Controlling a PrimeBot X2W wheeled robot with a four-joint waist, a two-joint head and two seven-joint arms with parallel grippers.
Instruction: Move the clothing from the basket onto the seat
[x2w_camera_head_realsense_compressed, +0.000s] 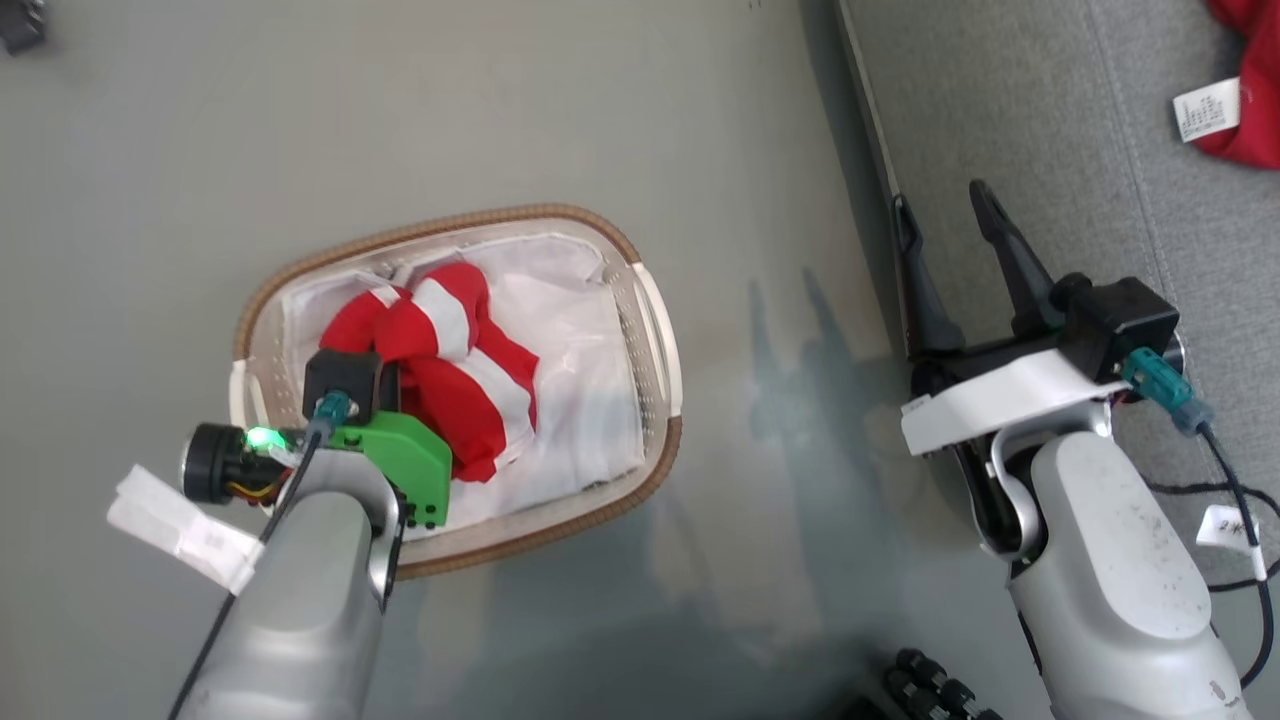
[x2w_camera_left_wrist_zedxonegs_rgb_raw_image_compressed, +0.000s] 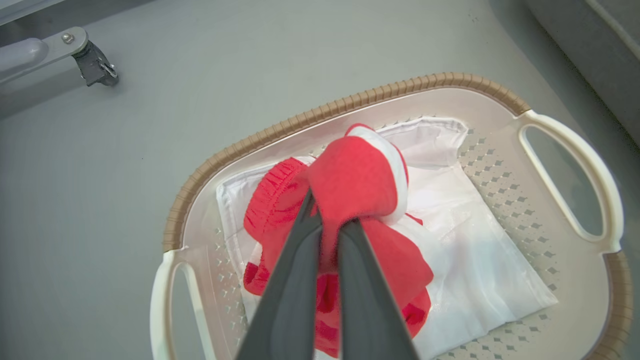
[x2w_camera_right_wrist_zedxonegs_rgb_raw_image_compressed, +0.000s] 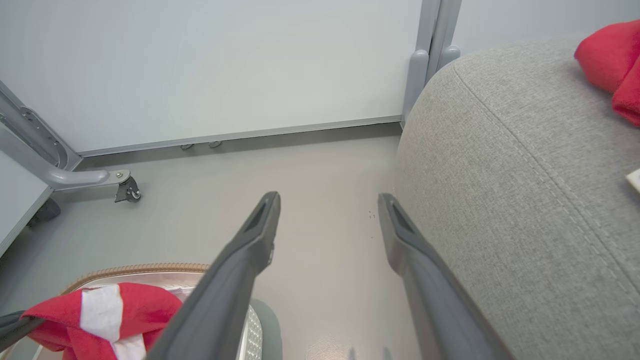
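left wrist view has my left fingers (x2w_camera_left_wrist_zedxonegs_rgb_raw_image_compressed: 300, 260) pinching a fold of the red clothing (x2w_camera_left_wrist_zedxonegs_rgb_raw_image_compressed: 360, 185), which is bunched on the white liner (x2w_camera_left_wrist_zedxonegs_rgb_raw_image_compressed: 475, 240) inside the basket (x2w_camera_left_wrist_zedxonegs_rgb_raw_image_compressed: 350, 100); the grasp looks made, the lift not yet; right fingers (x2w_camera_head_realsense_compressed: 1005, 245) hang spread and empty at the seat (x2w_camera_head_realsense_compressed: 1050, 120) edge; next i'd raise it clear of the rim, then carry it across.

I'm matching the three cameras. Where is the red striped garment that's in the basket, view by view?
Head view: garment left of centre, inside the basket.
Left wrist view: centre, pinched between the left gripper's fingers.
Right wrist view: bottom left corner.
Shared landmark: the basket's brown rim.
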